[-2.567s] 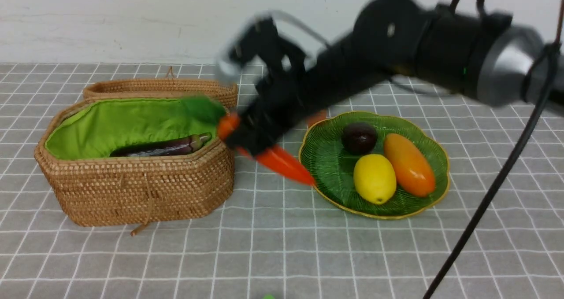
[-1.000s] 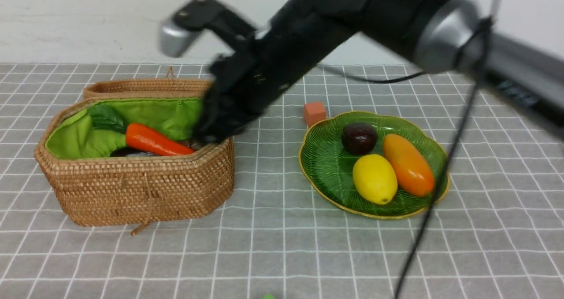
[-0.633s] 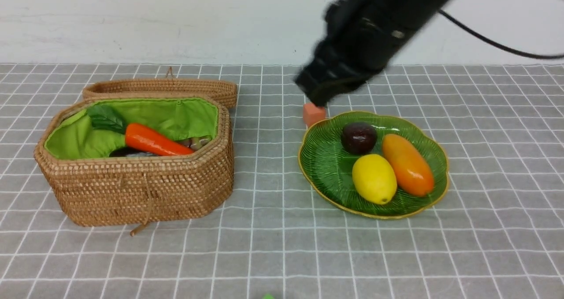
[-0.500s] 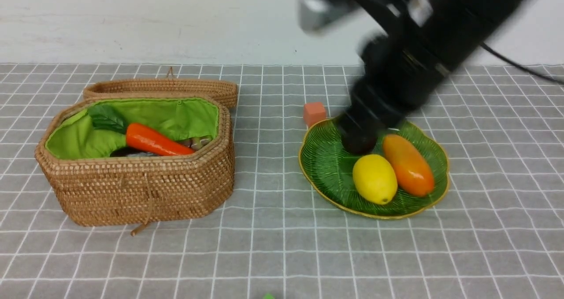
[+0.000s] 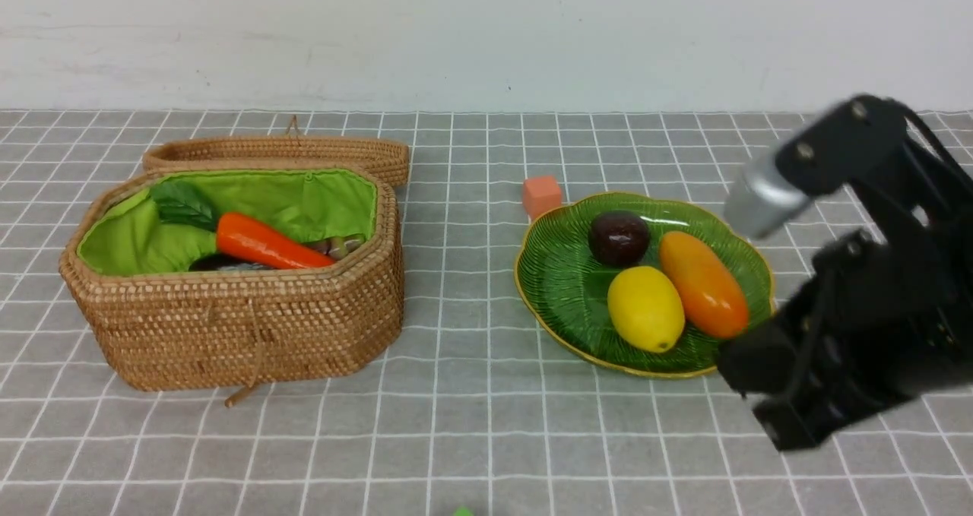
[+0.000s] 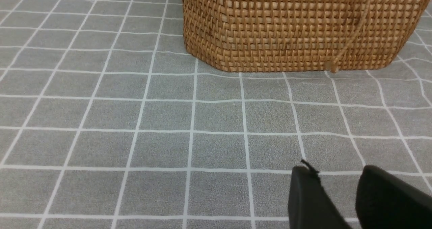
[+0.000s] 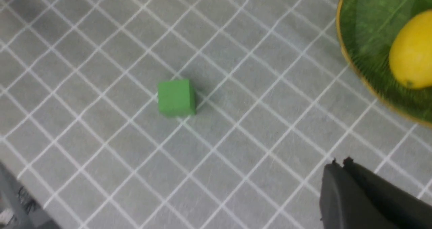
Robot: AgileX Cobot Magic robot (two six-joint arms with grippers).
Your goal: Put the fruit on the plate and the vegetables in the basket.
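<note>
The woven basket (image 5: 236, 326) with green lining stands open at the left. In it lie the orange carrot (image 5: 266, 246) and, partly hidden under it, the dark eggplant (image 5: 338, 247). The green plate (image 5: 562, 280) holds a maroon fruit (image 5: 619, 237), a yellow lemon (image 5: 645, 308) and an orange mango-like fruit (image 5: 703, 283). My right gripper (image 5: 771, 425) hangs just right of the plate's front rim, shut and empty (image 7: 339, 163). The lemon (image 7: 413, 53) and plate (image 7: 357, 26) show beside it. My left gripper (image 6: 337, 171) is open over bare cloth in front of the basket (image 6: 297, 26).
A small orange cube (image 5: 541, 194) sits behind the plate's left rim. A green cube (image 7: 176, 97) lies on the grey checked cloth near the table's front edge. The basket's lid (image 5: 281, 151) rests behind the basket.
My right arm left the carrot in the basket, swung right across the plate and is now beside its right front rim. The fruit has stayed put.
</note>
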